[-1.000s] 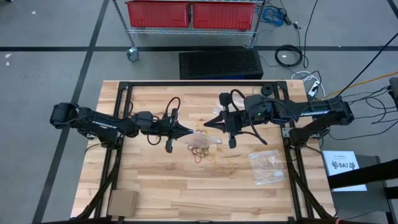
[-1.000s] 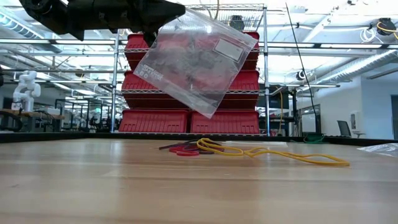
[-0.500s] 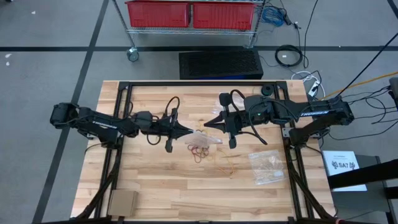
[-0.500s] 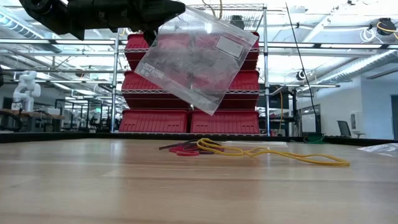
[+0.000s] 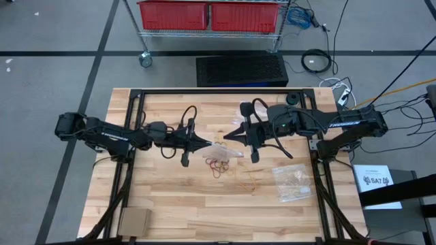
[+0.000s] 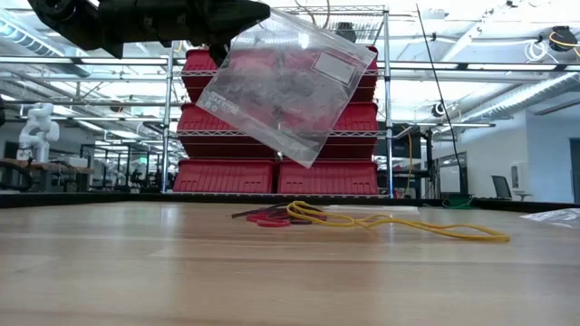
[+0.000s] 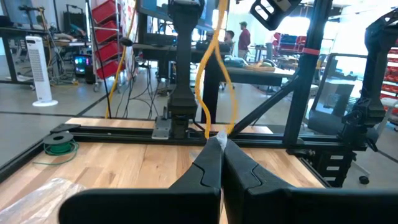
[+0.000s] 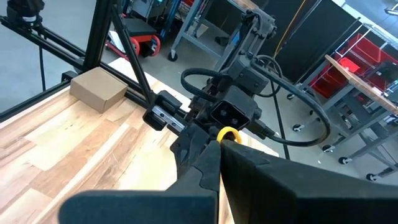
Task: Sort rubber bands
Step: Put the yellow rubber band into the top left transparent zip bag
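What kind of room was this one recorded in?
Probably a robotics lab or workshop. Red plastic storage bins fill a wire metal shelving rack behind the wooden table, black cables trail over the grey floor, and more framed workstations stand beyond.

Counter (image 5: 170, 197): I see pale wood planks in a black frame.
Middle: red and dark rubber bands (image 5: 219, 165) lie loose, one yellow band (image 5: 248, 181) just beside them.
Right side: a clear bag (image 5: 293, 182) lies flat.
Near-left corner: a cardboard box (image 5: 134, 221).
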